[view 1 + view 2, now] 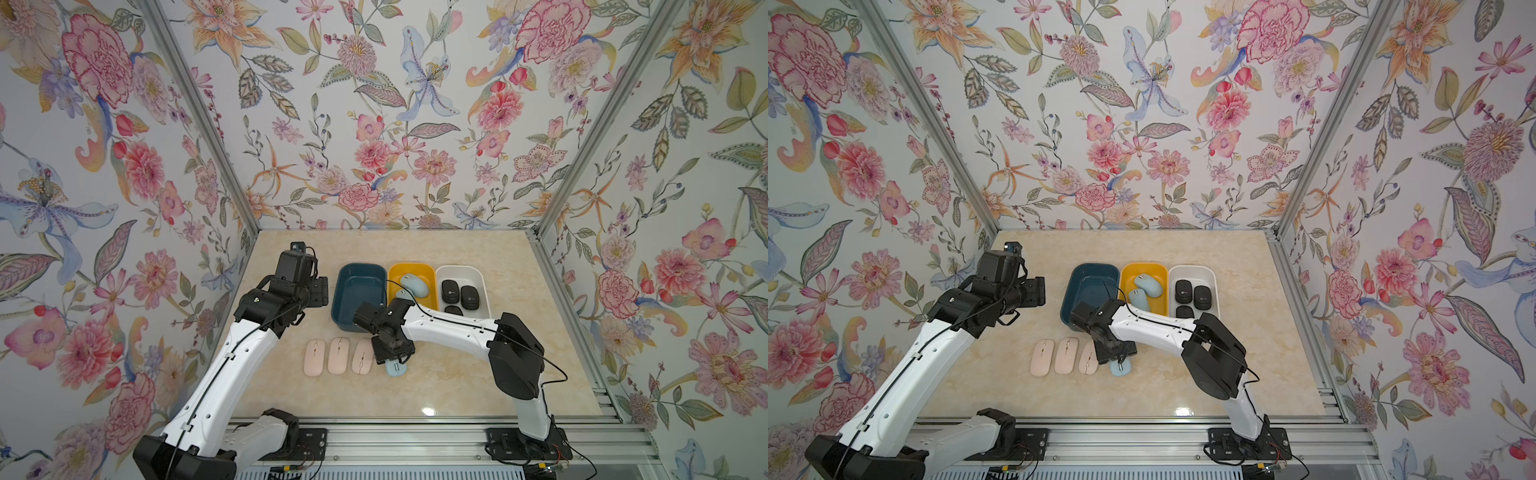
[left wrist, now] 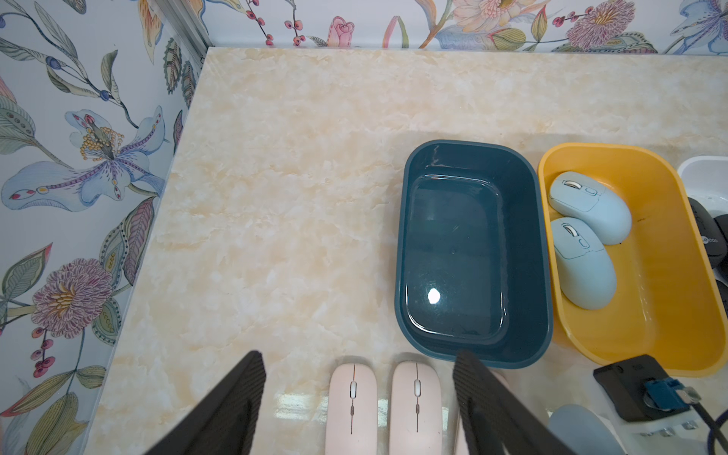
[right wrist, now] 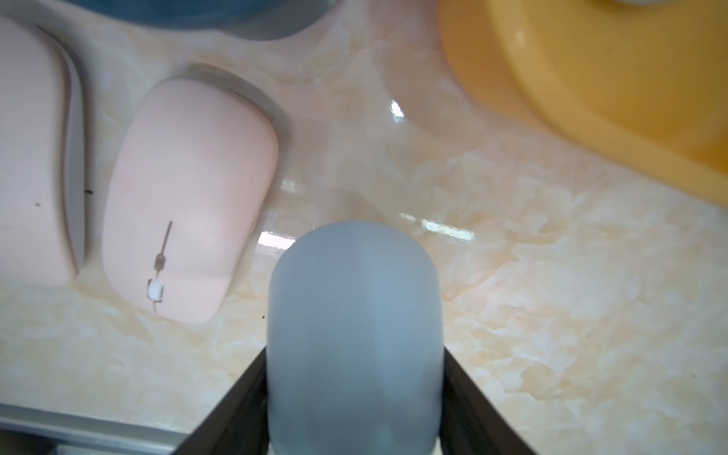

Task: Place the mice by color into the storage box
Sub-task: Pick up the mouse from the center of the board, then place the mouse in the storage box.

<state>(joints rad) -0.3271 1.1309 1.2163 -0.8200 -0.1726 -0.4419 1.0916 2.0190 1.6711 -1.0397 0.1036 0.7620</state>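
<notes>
I'm pinching the light blue mouse (image 3: 354, 299) on the tabletop (image 1: 457, 374) with the right gripper (image 3: 354, 366), just beside three pink mice (image 1: 338, 356); the left gripper (image 2: 358, 354) is hovering spread beside the teal bin (image 1: 357, 296).

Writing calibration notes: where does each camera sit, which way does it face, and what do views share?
Both top views: high at the robot's front, facing down toward the back wall; left arm and right arm show.
Left wrist: above the table, facing down onto the teal bin; its open fingers show.
Right wrist: low, facing the light blue mouse clamped between its fingers.
Shared: the yellow bin appears in every view.
</notes>
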